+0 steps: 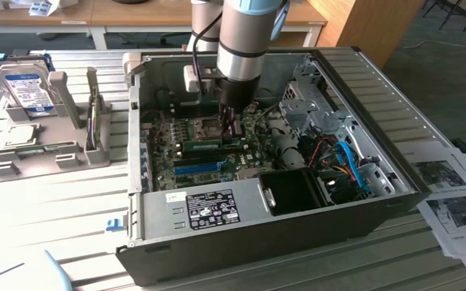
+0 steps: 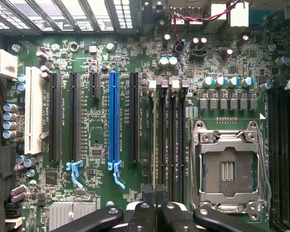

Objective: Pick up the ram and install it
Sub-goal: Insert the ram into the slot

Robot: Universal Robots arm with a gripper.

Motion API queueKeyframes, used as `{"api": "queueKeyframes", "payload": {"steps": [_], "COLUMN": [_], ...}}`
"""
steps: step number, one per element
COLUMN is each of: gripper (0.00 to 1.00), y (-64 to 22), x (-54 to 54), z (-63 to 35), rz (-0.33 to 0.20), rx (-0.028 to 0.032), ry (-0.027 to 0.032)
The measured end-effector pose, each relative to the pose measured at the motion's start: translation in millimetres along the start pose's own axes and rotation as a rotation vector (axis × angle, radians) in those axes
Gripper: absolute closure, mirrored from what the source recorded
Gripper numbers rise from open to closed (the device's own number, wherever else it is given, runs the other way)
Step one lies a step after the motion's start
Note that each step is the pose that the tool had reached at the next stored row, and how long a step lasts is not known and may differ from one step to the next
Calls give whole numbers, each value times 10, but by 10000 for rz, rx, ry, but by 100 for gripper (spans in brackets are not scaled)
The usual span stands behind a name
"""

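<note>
End effector [image 2: 156, 198] seemingly pinches ram [image 1: 204, 144]; label unreadable.

Wooden desks [image 1: 136, 15], dark carpet [image 1: 451, 54]

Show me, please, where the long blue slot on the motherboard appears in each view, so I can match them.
Exterior view: the blue slot lies just beyond the labelled metal box.
Wrist view: the blue slot runs between black slots.
Shared landmark: the silver CPU socket, beyond the memory slots from it.
</note>
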State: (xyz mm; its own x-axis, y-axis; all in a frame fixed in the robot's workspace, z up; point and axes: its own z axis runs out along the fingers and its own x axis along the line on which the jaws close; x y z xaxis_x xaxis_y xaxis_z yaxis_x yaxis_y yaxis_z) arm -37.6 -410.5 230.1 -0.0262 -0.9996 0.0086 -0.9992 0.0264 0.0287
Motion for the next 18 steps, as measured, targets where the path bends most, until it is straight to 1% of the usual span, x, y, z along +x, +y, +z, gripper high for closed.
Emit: {"api": "queueKeyframes", "payload": {"steps": [11, 18], "gripper": [89, 89], "y": [3, 23], "x": [0, 1], "z": [-16, -15], "rz": [0, 0], "rx": [-1, 4], "ry": [1, 1]}}
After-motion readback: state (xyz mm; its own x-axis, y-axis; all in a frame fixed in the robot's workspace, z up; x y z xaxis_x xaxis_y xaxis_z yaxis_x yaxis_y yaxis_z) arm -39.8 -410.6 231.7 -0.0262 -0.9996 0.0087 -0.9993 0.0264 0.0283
